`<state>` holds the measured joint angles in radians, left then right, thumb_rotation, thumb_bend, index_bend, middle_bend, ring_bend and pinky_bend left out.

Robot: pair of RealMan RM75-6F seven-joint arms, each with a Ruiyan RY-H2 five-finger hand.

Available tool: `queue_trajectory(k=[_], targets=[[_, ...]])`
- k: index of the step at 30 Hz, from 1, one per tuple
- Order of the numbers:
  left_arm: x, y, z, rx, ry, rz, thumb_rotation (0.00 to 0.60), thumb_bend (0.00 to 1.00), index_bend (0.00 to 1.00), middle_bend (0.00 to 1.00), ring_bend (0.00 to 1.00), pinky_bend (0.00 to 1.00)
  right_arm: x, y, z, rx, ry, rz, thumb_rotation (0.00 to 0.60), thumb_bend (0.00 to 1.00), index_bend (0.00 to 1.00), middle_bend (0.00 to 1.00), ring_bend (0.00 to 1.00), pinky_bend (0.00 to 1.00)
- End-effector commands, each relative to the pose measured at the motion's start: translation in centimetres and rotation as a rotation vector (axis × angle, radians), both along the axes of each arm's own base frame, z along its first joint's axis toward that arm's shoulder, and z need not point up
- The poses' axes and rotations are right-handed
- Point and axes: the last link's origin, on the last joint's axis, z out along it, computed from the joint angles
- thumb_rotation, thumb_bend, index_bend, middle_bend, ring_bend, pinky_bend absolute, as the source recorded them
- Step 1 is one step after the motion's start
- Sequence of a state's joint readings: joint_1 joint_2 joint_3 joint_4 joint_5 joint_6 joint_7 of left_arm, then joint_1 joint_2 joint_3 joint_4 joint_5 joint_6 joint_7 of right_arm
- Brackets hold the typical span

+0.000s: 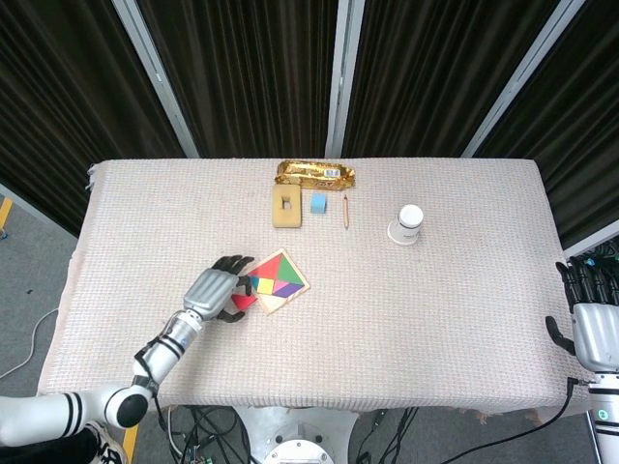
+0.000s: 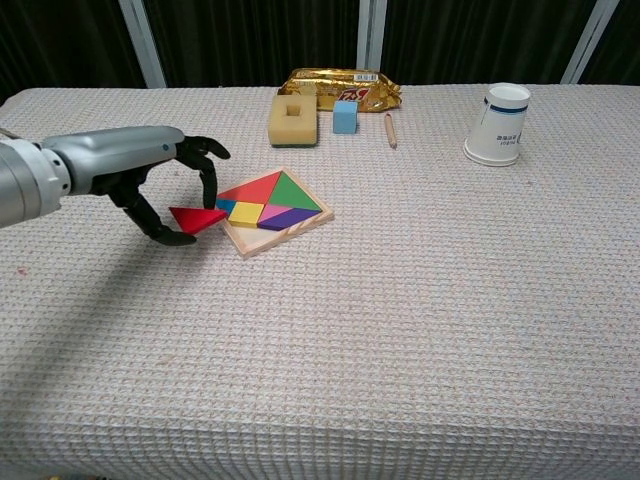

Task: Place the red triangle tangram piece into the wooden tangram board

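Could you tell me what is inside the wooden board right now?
The board holds coloured pieces: red, green, yellow, blue, pink, purple. The loose red triangle is outside, at its left edge, in the left hand.

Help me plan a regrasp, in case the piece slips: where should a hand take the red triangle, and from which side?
Pinch the red triangle across its thin flat faces at the corner pointing away from the wooden tangram board, coming from the left as the left hand does now. That probably leaves the board-side edge free.

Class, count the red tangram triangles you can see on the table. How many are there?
2. One red triangle sits in the wooden board; the other red triangle is pinched by the left hand just left of the board.
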<state>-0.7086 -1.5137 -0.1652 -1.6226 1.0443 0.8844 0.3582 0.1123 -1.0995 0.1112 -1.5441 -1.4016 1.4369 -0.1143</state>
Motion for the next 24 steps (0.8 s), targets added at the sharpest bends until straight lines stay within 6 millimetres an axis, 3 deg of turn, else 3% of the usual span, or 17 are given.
queue_trajectory(k=[1,24], targets=[[0.7,0.2,-0.7,-0.021,0.0,-0.01,0.6,0.25,0.51,0.06,0.0,0.08,-0.1,0.0,0.1,0.0,0.003,-0.002,0.6,0.26,0.0,0.0,0.0,0.0],[2.4,1.1,-3.3,-0.054,0.016,-0.014,0.6,0.25,0.51,0.06,0.0,0.08,-0.9,0.1,0.2,0.005,-0.009,-0.024,0.6,0.26,0.0,0.0,0.0,0.0]])
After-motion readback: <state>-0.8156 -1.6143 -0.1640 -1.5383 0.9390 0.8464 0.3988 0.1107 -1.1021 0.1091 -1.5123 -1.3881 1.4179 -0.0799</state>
